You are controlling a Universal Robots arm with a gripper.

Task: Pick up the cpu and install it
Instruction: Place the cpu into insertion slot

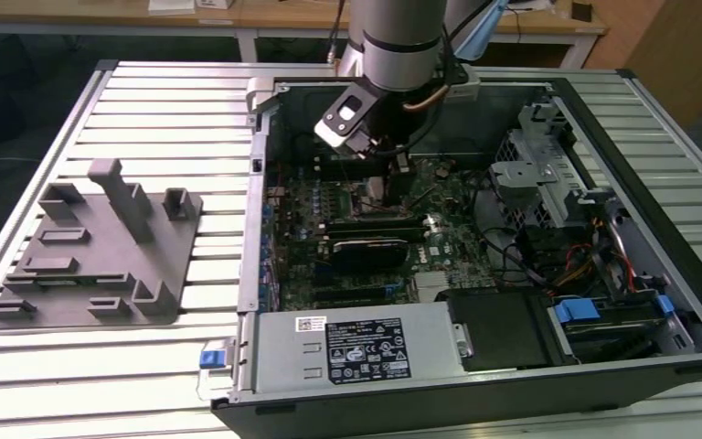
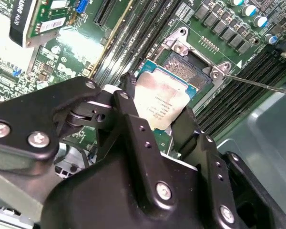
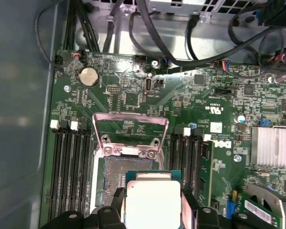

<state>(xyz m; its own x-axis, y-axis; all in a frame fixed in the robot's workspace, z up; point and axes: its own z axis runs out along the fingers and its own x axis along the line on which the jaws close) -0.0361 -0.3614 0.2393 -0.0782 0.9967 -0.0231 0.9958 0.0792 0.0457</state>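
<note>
At the exterior view's left, a grey plastic fixture (image 1: 95,251) sat on the slatted table (image 1: 180,101). To its right lay an open computer case (image 1: 449,407), with the robot arm (image 1: 400,37) reaching down into its far half. In both wrist views the gripper (image 2: 157,105) pinched the cpu (image 3: 152,202) by two opposite edges, silver top up, just over the open socket (image 3: 109,176). Whether they touched was unclear.
</note>
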